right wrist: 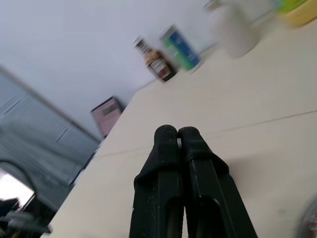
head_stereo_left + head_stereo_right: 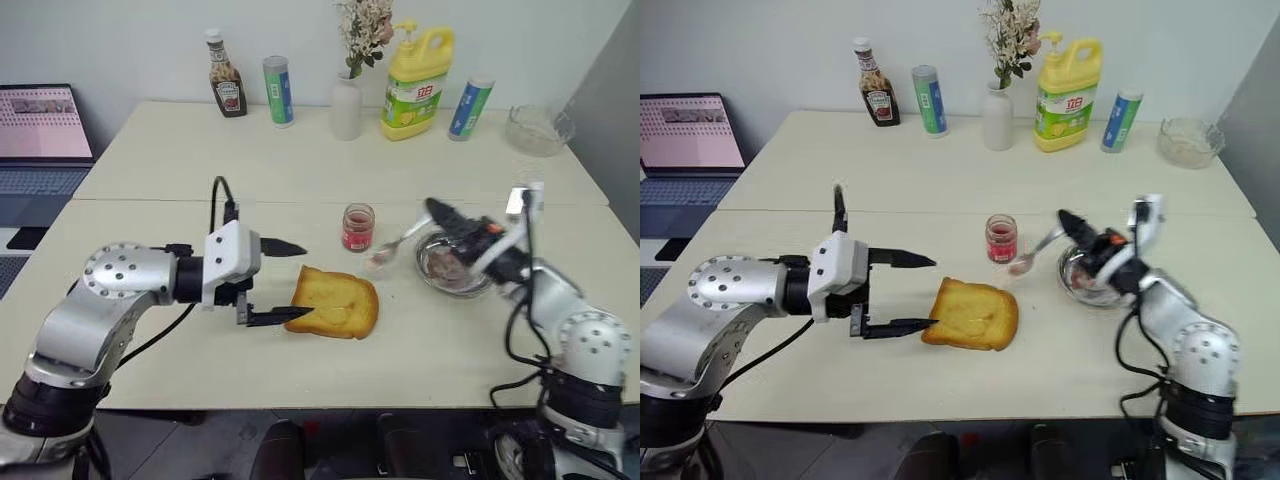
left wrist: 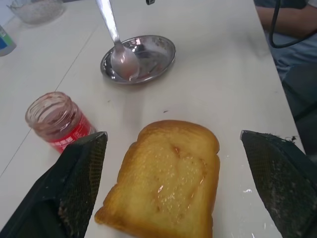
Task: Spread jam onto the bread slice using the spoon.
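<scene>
Jaws: left (image 2: 284,282) spread, right (image 2: 437,212) pinching one spoon (image 2: 392,248).

bright even light, soft shadows, blurred background

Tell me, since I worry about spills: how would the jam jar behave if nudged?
The jam jar is small, squat and upright, so it would likely slide, not tip. It looks like glass: probably breakable. With no lid, jam could spill if it toppled.

Ketchup bottle (image 2: 227,89), vase (image 2: 346,106), detergent jug (image 2: 416,84) — table's (image 2: 180,150) far edge.
</scene>
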Motion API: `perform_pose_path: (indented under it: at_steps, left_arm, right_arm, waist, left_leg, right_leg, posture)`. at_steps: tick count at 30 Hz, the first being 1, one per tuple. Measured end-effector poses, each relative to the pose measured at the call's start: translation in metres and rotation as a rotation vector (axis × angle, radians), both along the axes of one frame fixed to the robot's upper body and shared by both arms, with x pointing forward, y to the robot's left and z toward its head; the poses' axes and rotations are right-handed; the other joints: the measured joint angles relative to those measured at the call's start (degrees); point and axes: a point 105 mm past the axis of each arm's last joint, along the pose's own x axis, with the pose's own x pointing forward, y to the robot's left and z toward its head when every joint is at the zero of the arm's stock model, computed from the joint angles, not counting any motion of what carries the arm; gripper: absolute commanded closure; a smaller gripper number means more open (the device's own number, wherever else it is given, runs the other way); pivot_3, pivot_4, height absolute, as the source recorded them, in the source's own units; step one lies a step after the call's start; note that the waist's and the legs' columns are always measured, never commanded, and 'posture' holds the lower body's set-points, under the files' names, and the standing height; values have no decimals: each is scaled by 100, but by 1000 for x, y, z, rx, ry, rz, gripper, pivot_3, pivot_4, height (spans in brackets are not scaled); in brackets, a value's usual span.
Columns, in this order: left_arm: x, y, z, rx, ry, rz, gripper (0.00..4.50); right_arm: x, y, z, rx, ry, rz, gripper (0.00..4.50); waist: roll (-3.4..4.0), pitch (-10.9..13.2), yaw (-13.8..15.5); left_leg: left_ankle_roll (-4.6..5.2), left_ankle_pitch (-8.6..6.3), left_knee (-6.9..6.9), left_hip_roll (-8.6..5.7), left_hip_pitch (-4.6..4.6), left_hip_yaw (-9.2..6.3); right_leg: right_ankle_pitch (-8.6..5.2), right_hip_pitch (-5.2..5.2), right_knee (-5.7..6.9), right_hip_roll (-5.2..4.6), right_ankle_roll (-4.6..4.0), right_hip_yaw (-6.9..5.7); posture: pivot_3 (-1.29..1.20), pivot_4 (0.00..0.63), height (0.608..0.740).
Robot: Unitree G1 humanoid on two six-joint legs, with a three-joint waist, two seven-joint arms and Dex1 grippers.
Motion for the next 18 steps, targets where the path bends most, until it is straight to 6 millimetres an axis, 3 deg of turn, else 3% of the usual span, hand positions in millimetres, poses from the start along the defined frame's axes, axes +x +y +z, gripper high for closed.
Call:
perform_pose_path:
  at_steps: [6,18]
  left_arm:
    - [2,-25,-1,-28,13,-52,0]
    - [13,-55,1,-29,-34,-65,0]
  right_arm:
    - [7,-62,-8,40,30,-210,4479]
    - [35,-103,-65,4,182,-292,4479]
  waist:
    - [0,0,-25]
    - [3,0,-23]
  left_leg:
    - [0,0,1,4,7,0]
    - [0,0,3,1,10,1]
  right_leg:
    - [0,2,5,9,-1,4]
    - [2,8,4,8,-3,4]
  posture:
    - [0,150,740]
    - [0,150,740]
